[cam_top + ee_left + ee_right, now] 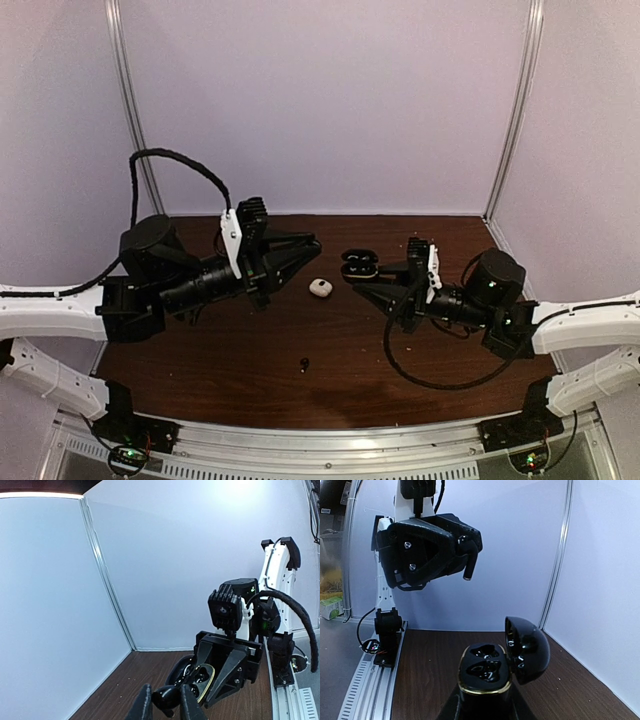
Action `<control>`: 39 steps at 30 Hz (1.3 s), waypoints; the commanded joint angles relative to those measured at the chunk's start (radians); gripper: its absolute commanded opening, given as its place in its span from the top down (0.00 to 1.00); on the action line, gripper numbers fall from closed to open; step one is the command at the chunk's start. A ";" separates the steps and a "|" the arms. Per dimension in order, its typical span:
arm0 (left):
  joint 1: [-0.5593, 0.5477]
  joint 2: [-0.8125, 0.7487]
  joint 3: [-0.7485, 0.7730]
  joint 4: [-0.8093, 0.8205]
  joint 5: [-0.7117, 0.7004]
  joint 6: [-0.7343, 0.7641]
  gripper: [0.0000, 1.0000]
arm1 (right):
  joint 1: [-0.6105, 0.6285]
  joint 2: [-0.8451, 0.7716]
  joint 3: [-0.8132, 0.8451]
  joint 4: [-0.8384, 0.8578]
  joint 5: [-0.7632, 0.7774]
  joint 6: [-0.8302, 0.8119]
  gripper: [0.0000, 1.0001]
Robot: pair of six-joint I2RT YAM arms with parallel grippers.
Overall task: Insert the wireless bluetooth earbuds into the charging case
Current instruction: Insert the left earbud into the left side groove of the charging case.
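charging case (485, 675): glossy black plastic, gold metallic rim | table (250, 360): dark wood, perhaps laminate, matt

Robotics lab test booth

White panel walls (320, 100) on aluminium posts (128, 110) close in a dark wood table (300, 335) on its left, far and right sides. A slotted metal rail (330, 452) along the near edge sits by black arm mounts (122, 408) and small lit circuit boards (128, 458). Loose cables (175, 153) trail above.
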 commanded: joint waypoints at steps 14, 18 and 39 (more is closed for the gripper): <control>-0.021 0.071 0.026 0.101 0.051 0.025 0.91 | 0.052 0.051 0.043 0.085 0.067 0.054 1.00; -0.022 0.080 0.029 0.096 0.061 0.025 0.92 | 0.056 0.062 0.048 0.092 0.066 0.063 1.00; -0.022 0.114 0.032 0.089 0.026 0.029 0.92 | 0.067 0.056 0.051 0.112 0.054 0.068 1.00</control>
